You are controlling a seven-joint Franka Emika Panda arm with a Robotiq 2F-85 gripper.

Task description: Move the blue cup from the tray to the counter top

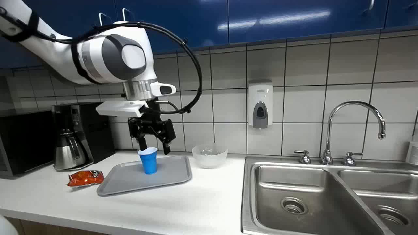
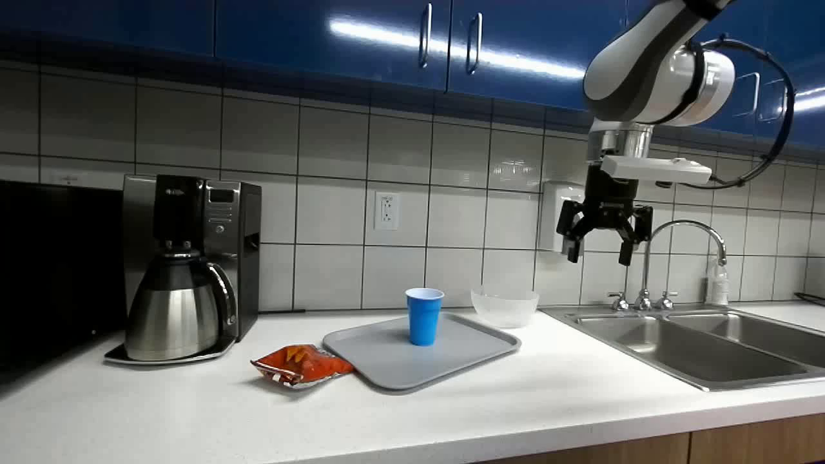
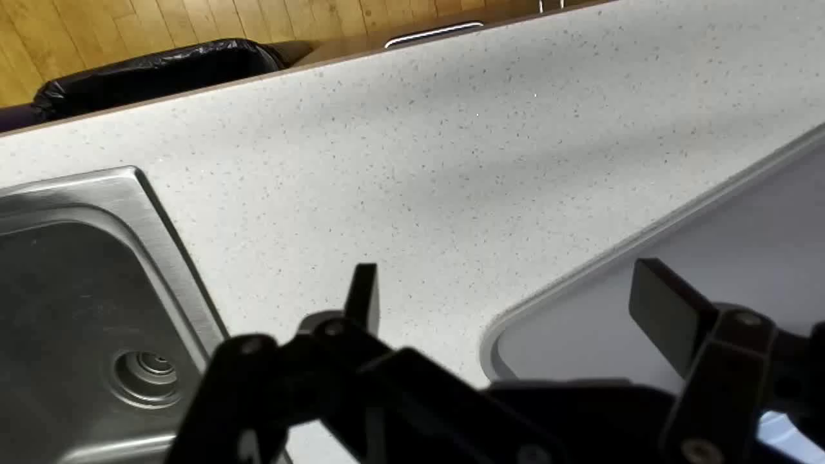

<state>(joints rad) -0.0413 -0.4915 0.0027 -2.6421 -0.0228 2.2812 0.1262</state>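
Cup: one bright blue tapered plastic cup (image 2: 423,323), stood upright, long axis vertical, on one flat grey rectangular tray (image 2: 380,348).
Gripper: one black two-fingered gripper (image 2: 599,255) on one white robot arm (image 1: 130,58); hung in mid-air, fingers (image 3: 664,316) spread wide, nothing between them.
Bearing to cup: the cup lay below the fingers and off to the side away from the one twin-basin steel sink (image 1: 249,195); the coming move probably called for a sideways shift over the tray, then a descent.
Wrist view: one finger appeared against the one white speckled counter top (image 3: 451,193), its mate against the tray; a bluish patch at lower right was presumably the cup.
Counter stock: one translucent round bowl (image 1: 210,160), near the tray; one red foil packet (image 2: 303,366), just beside the tray; one black coffee maker (image 2: 180,216) bearing one steel carafe (image 2: 174,322).
Fittings: one white soap dispenser (image 1: 260,106); one chrome gooseneck tap (image 1: 327,140); two handles (image 1: 305,159).
Transfer: judged not yet begun.
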